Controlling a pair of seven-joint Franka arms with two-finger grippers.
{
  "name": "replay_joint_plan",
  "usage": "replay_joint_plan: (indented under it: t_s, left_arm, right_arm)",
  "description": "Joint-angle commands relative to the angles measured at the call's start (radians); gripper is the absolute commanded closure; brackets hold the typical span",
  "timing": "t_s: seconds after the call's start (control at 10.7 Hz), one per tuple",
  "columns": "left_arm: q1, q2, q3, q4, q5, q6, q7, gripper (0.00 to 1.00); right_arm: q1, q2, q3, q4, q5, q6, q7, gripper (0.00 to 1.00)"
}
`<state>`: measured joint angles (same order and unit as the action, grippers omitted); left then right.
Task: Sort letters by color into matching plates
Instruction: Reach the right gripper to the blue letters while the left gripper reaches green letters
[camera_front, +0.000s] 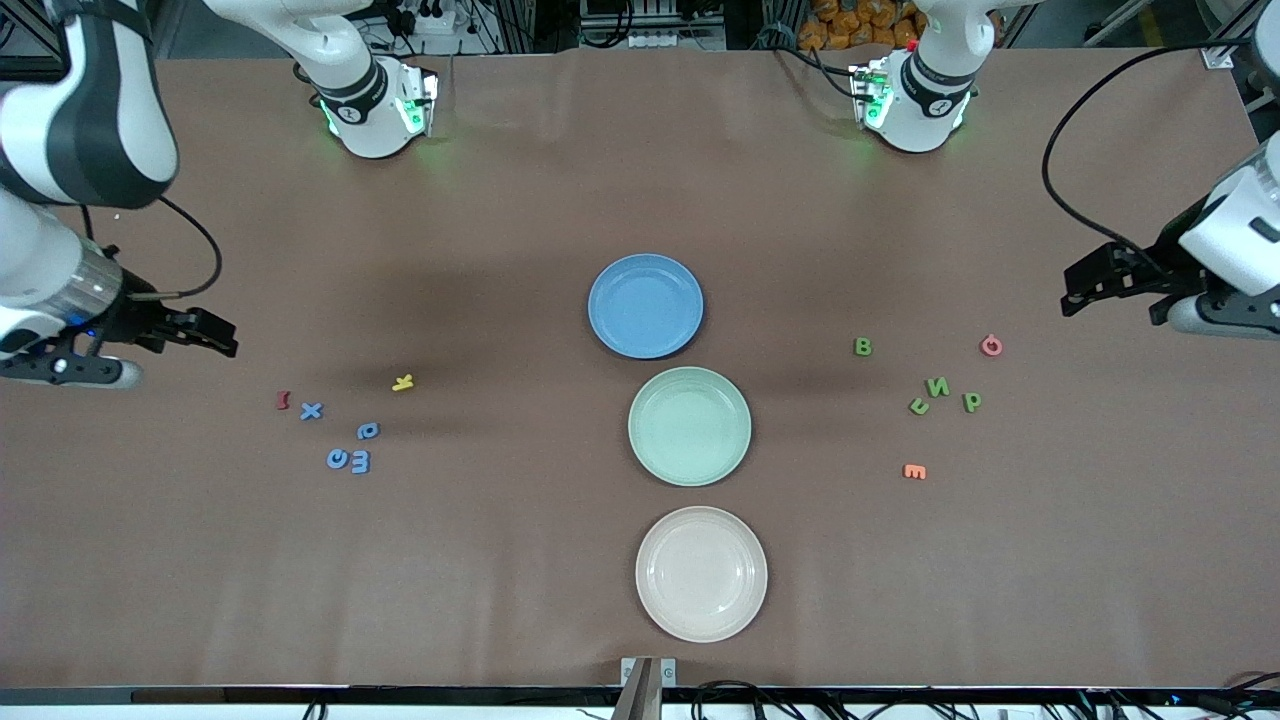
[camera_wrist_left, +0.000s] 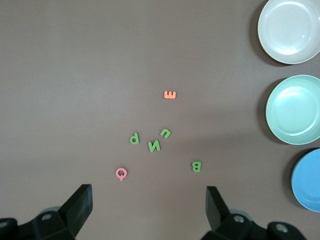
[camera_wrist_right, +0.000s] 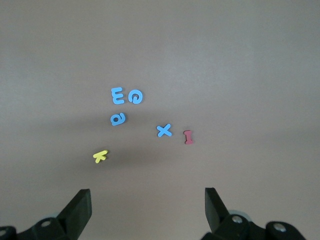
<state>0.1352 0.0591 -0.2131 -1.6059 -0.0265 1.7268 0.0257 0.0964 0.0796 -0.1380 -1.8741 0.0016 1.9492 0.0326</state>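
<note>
Wrist views show my left gripper (camera_wrist_left: 149, 207) and right gripper (camera_wrist_right: 148, 210) spread wide, empty, hovering at the table's ends. Nothing is sorted yet, I judge: blue letters (camera_front: 346, 442) lie scattered flat, pointing every way, by the right arm, green letters (camera_front: 925, 385) by the left. Next: descend on one, carry to blue plate (camera_front: 645, 305) or green plate (camera_front: 689, 425).

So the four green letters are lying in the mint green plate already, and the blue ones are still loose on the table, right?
Not quite. The green letters are not in the mint green plate; they lie loose on the table toward the left arm's end, as the front view shows. That plate holds nothing. The blue letters are indeed still loose on the table.
</note>
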Motion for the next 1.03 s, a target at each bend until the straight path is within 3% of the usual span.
replay_joint_plan:
  t_s: [0.0,0.37,0.75,0.93]
  left_arm:
    - [0.006,-0.016,-0.009,-0.104,-0.020,0.117,0.003,0.00]
    - [0.004,-0.016,-0.012,-0.239,-0.020,0.269,0.005,0.00]
    - [-0.005,-0.007,-0.015,-0.272,-0.010,0.297,0.003,0.00]
    - [-0.005,-0.005,-0.015,-0.290,-0.009,0.300,0.003,0.00]
  right_arm:
    - [-0.017,0.067,0.003,-0.068,0.021,0.127,0.001,0.00]
    - [-0.018,0.181,0.003,-0.117,0.052,0.298,0.001,0.00]
    - [-0.032,0.265,0.012,-0.120,0.054,0.393,0.001,0.00]
    - [-0.059,0.282,0.055,-0.129,0.054,0.425,0.001,0.00]
